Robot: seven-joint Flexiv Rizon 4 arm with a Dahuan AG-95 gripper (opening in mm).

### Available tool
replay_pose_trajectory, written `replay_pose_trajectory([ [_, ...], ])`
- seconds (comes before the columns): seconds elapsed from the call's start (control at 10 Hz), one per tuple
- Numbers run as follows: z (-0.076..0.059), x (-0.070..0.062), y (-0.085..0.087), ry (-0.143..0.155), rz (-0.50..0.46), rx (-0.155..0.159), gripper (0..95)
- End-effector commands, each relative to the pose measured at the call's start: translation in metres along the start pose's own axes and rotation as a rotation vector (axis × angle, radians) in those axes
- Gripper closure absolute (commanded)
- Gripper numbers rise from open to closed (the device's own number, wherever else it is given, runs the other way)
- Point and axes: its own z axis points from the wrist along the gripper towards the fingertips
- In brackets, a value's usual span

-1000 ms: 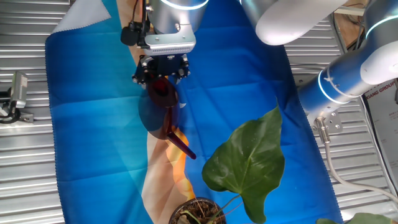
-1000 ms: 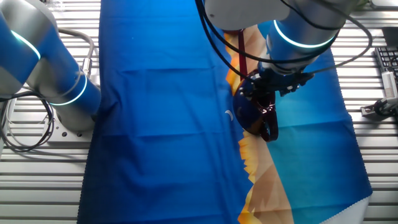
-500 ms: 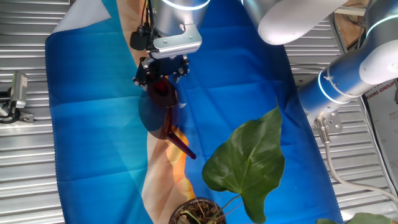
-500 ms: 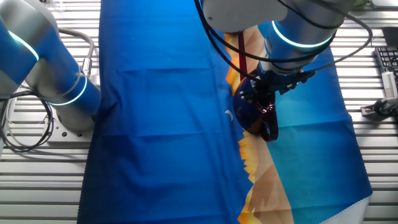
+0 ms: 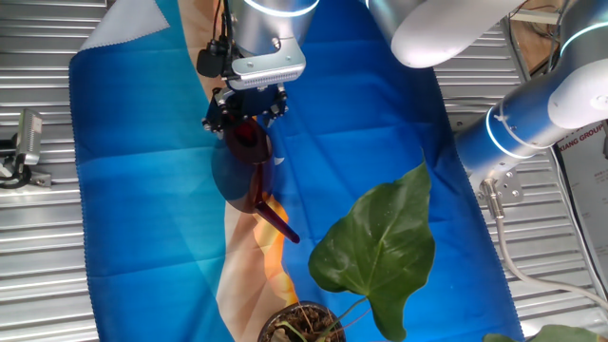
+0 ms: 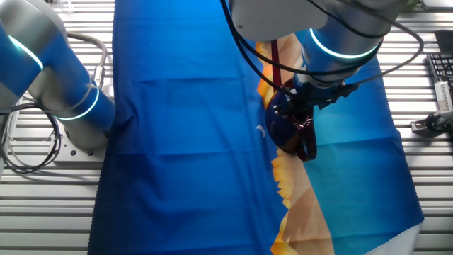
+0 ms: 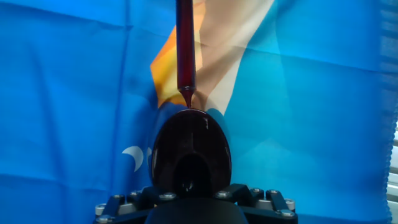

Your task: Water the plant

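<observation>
The dark red translucent watering can (image 5: pixel 249 157) stands on the blue cloth, its long spout (image 5: pixel 275 220) pointing toward the plant. The plant has a large heart-shaped green leaf (image 5: pixel 380 242) and a round pot of dark soil (image 5: pixel 302 323) at the bottom edge. My gripper (image 5: pixel 245 119) sits right over the can's handle end. The can also shows in the other fixed view (image 6: pixel 290 131) under the gripper (image 6: pixel 297 106). In the hand view the can (image 7: pixel 191 152) fills the space in front of the gripper (image 7: pixel 193 186) and the finger linkages show on both sides of it. The plant is out of both those views.
A blue and orange cloth (image 5: pixel 142 190) covers the slatted metal table. A second silver-and-blue arm (image 5: pixel 532 104) stands at the right, and shows at the left in the other fixed view (image 6: pixel 56 78). A metal fixture (image 5: pixel 24 152) lies at the left edge.
The gripper's wrist has turned and shifted very slightly over the can. The can and the plant have not moved.
</observation>
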Motion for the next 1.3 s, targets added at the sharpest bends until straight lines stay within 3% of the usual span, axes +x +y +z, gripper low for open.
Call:
replay_pose_trajectory([
  [0.1,0.0015,0.0003,0.0001,-0.003,0.004,0.004,19.0],
  [1.2,0.0075,-0.0010,-0.0005,-0.004,0.023,0.010,19.0],
  [1.3,0.0076,-0.0010,-0.0003,-0.006,0.021,0.019,0.0],
])
